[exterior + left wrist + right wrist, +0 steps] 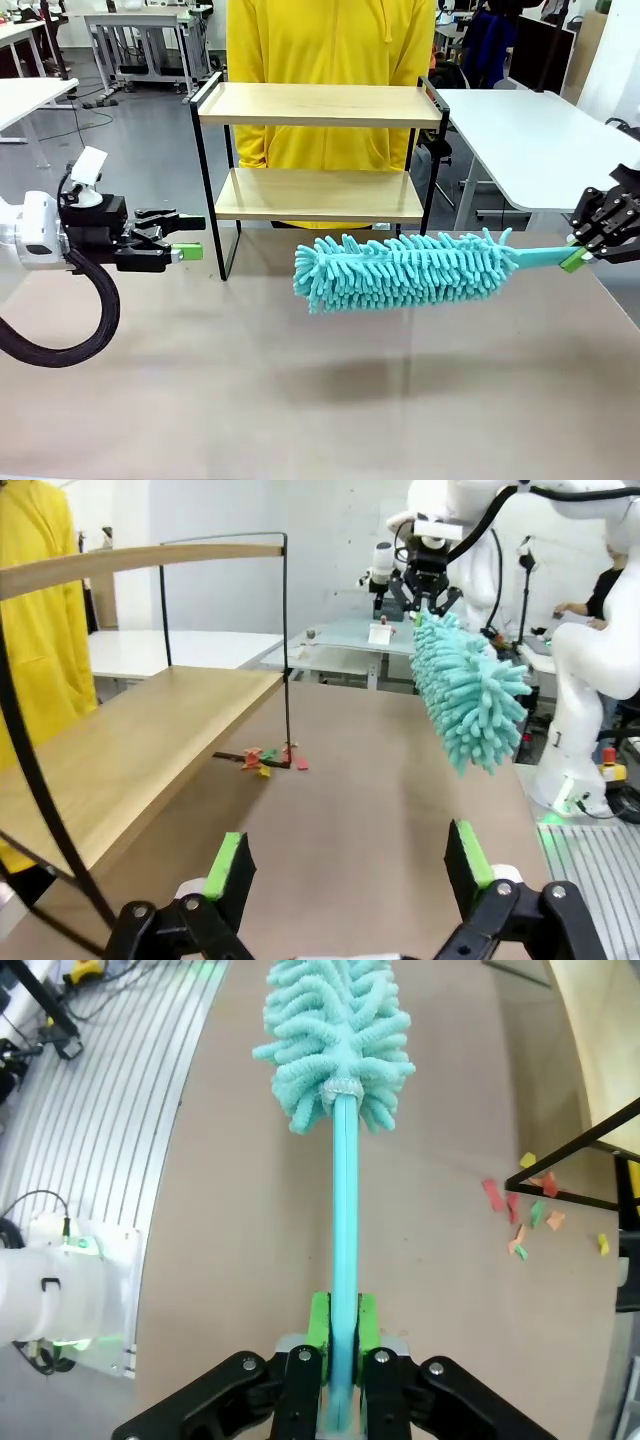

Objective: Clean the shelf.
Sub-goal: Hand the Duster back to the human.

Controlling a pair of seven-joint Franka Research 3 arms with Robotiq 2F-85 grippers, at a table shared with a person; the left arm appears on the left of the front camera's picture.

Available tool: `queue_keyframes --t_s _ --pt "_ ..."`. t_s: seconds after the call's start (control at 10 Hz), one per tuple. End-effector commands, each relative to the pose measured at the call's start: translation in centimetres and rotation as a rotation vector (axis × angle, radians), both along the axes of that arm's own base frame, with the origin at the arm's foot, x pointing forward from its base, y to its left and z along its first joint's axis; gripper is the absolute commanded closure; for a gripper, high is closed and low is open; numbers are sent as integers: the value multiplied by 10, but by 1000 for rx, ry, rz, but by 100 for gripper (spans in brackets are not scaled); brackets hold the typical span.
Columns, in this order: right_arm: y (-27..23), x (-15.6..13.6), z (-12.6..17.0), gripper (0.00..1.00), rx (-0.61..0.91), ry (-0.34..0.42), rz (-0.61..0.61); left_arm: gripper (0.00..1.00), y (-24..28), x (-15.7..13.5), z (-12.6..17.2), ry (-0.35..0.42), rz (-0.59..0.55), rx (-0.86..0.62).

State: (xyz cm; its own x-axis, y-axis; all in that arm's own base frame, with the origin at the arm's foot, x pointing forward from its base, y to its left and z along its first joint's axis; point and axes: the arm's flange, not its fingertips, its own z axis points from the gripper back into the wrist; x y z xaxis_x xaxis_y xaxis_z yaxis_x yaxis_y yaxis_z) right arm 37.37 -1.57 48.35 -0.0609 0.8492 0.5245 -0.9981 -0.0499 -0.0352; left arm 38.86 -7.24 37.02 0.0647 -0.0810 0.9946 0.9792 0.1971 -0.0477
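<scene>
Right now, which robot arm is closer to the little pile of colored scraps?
Right. The scraps lie by the shelf's foot, on the side of the gripper holding the duster; the left gripper's open fingers are further off.

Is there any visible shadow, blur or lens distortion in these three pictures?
Front view: the fluffy turquoise microfibre duster casts a soft, diffuse shadow on the brown tabletop; the image is sharp. Left wrist view: the wide angle bends the black frame of the two-tier wooden shelf. Right wrist view: floor rails curve; the coloured paper scraps stay sharp.

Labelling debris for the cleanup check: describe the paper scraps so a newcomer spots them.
Start at the two-tier shelf on the brown table. Follow its black frame down to the foot near the turquoise duster. The paper scraps lie around it, tiny red, orange, yellow and green bits.
</scene>
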Motion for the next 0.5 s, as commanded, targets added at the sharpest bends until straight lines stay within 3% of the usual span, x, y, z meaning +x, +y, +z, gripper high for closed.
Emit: queue_keyframes --t_s 0.0,0.3,0.4 --pt "3 -4 4 86 41 -10 12 0 19 -2 3 -10 5 -20" --pt "3 -4 4 86 41 -10 12 0 12 1 1 -1 15 -7" --pt "3 -4 4 86 41 -10 12 0 -7 -7 -4 -14 -46 -27"
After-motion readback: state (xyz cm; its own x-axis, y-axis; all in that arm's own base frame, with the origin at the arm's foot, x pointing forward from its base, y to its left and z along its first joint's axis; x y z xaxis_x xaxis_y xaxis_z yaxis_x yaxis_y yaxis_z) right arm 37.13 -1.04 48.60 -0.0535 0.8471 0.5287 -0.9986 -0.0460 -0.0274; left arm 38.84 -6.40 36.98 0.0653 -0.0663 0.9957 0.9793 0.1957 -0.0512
